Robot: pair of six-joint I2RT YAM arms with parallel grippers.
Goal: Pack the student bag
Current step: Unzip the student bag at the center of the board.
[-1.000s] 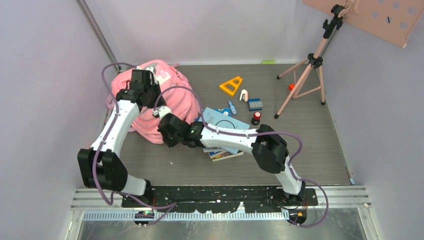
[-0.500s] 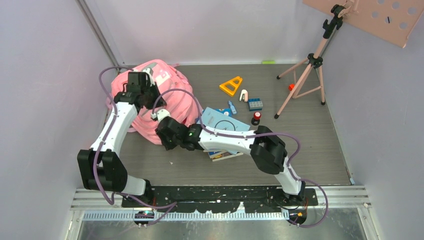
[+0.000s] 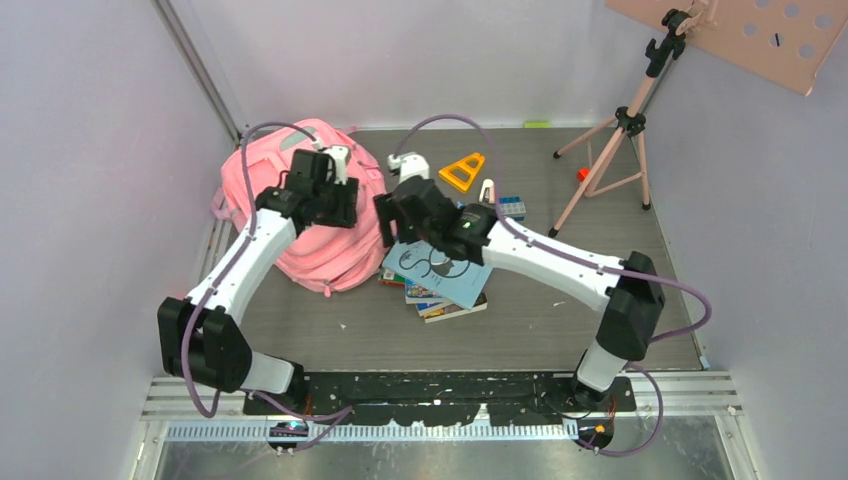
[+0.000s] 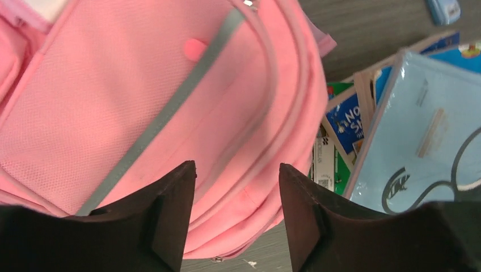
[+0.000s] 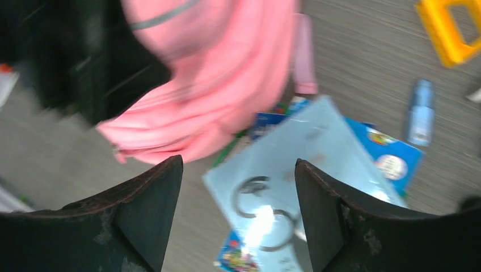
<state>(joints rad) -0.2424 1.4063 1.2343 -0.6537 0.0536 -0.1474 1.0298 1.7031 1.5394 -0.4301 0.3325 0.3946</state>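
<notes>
On the left part of the grey surface (image 3: 330,335), close to the left wall, lies the student bag (image 3: 310,250), pink, slumped, with a grey strip (image 4: 170,107) running across one panel. Left gripper (image 4: 235,173) hangs over the bag's right half, fingers spread wide, nothing between them, and it looks clear of the fabric in the wrist view. Right gripper (image 5: 238,164) hangs just right of the bag, over the bag's edge and the book pile, also spread wide, holding nothing; that view is motion-blurred. In the top view the two grippers face each other above the bag's right edge, close together, cannot tell if they touch. Right against the bag's right edge: pile of books (image 3: 440,308), with a light-blue book (image 3: 445,268) on top, skewed, black loop drawing on its cover. Right of the bag and farther back: yellow triangle (image 3: 462,171), small white item (image 3: 487,190), blue brick (image 3: 510,207), and a small blue item (image 5: 420,119) between pile and triangle. Well right of the bag: pink tripod (image 3: 612,150) standing, orange bit (image 3: 582,173) by its feet. Green scrap (image 3: 537,124) at the back wall, well right of the bag
</notes>
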